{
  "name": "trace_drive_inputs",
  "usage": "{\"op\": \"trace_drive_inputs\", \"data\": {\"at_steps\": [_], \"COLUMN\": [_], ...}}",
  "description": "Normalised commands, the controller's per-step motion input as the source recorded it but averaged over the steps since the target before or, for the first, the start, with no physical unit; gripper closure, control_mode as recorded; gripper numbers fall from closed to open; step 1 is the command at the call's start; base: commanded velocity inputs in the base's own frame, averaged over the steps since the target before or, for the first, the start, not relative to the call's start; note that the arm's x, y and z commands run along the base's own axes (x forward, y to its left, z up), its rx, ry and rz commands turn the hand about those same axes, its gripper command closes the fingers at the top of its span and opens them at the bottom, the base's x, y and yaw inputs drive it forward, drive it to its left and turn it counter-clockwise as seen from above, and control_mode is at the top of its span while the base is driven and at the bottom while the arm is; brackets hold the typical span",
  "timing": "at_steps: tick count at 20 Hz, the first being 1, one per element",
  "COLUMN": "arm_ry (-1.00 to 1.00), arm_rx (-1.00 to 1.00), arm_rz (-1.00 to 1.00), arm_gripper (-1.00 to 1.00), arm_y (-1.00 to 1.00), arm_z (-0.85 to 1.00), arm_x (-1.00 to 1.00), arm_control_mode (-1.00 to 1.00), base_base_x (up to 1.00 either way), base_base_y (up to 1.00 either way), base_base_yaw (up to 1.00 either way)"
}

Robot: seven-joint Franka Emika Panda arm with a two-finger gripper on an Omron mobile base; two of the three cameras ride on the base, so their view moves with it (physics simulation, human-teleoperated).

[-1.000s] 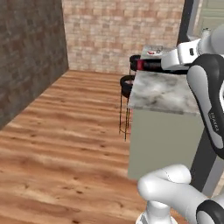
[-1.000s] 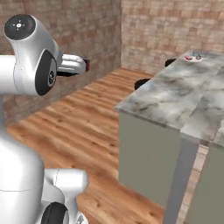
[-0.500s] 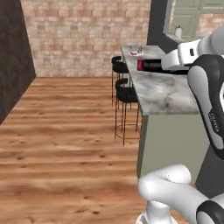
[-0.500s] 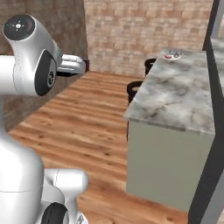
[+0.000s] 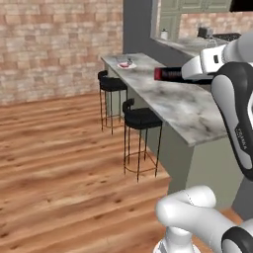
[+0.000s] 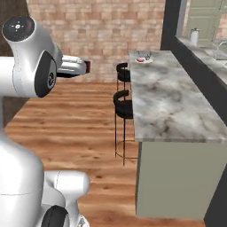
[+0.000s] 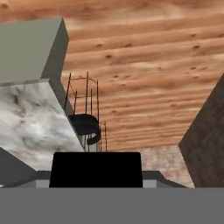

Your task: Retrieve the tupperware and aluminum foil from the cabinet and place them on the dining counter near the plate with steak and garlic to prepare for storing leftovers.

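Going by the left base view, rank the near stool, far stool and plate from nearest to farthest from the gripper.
Gripper carries the aluminum foil.
1. Near stool: below it, beside the dining counter.
2. Far stool: further along.
3. Plate: on the counter's far end.

The white arm rises from the base, bends at a large rounded dark-jointed elbow high up, and reaches forward with the forearm and hand held roughly level. In the left base view the hand extends leftward from the upper right, out over the near end of the surface; in the right base view it pokes out to the right from behind the big shoulder joint. The gripper (image 5: 173,74) is closed around the aluminum foil (image 5: 167,74), the box held lengthwise along the hand with its red end pointing ahead. In the hand view the box's black face fills the space between the jaws.
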Motion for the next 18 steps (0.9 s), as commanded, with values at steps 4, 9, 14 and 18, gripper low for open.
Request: {"op": "trace_drive_inputs", "data": {"at_steps": [4,9,14,18], "arm_ry": [0.0,0.0,0.0,0.0], "arm_rx": [0.0,0.0,0.0,0.0], "arm_rz": [0.0,0.0,0.0,0.0], "arm_gripper": [1.0,1.0,1.0,1.0], "arm_y": [0.0,0.0,0.0,0.0], "arm_z": [0.0,0.0,0.0,0.0], "arm_x": [0.0,0.0,0.0,0.0], "arm_control_mode": [1.0,1.0,1.0,1.0], "base_base_x": [0.86,0.81,0.8,0.65], "base_base_y": [1.0,1.0,1.0,1.0], "base_base_yaw": [-0.5,-0.48,-0.47,-0.4]}}
